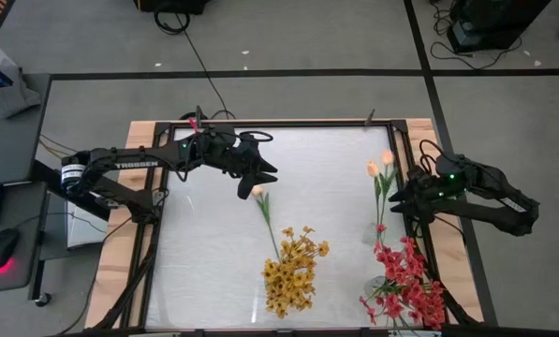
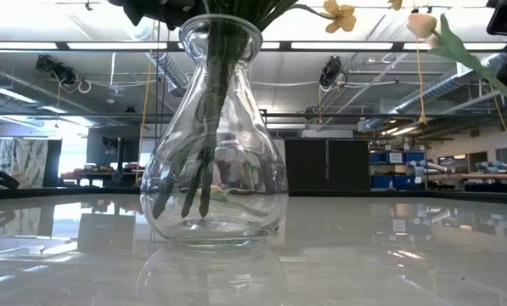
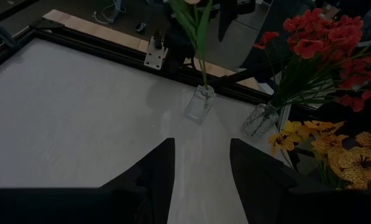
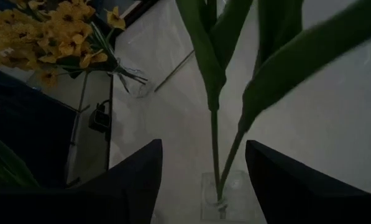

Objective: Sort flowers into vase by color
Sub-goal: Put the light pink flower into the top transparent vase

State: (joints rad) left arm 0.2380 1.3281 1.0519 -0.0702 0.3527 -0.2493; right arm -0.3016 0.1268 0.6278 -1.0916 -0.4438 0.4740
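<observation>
A: Material and shape check?

B: Glossy white counter [image 1: 213, 234] inside a dark frame with pale wood edging. Three clear glass vases on it. Bulbous vase with flared neck [image 2: 212, 136], holding bushy yellow flowers [image 1: 293, 270]; green stems visible through the glass. Slim rectangular vase [image 3: 199, 103], holding two pale peach tulips [image 1: 380, 165] on thin stems with long blade-like leaves. Rounded small vase [image 3: 260, 120], holding bushy red flowers [image 1: 407, 283], at the counter's right near corner.

A: Loose items?

B: One single peach-bud stem [image 1: 265, 212] lying flat on the counter, bud toward the left claw, stem tip reaching the yellow cluster.

A: Claw states?

B: Left claw [image 1: 253, 178] above the counter's middle, just over the bud end of the loose stem; fingers [image 3: 153, 171] spread apart, nothing between them. Right claw [image 1: 398, 198] just beside the tulip stems at the right edge; fingers [image 4: 138, 171] parted, nothing gripped, tulip stems and slim vase directly ahead.

A: Hidden or unclear?

B: Yellow blooms cut off at the top in the low view. Red cluster partly cut by the high view's lower edge. Contact between left claw and bud: none.
</observation>
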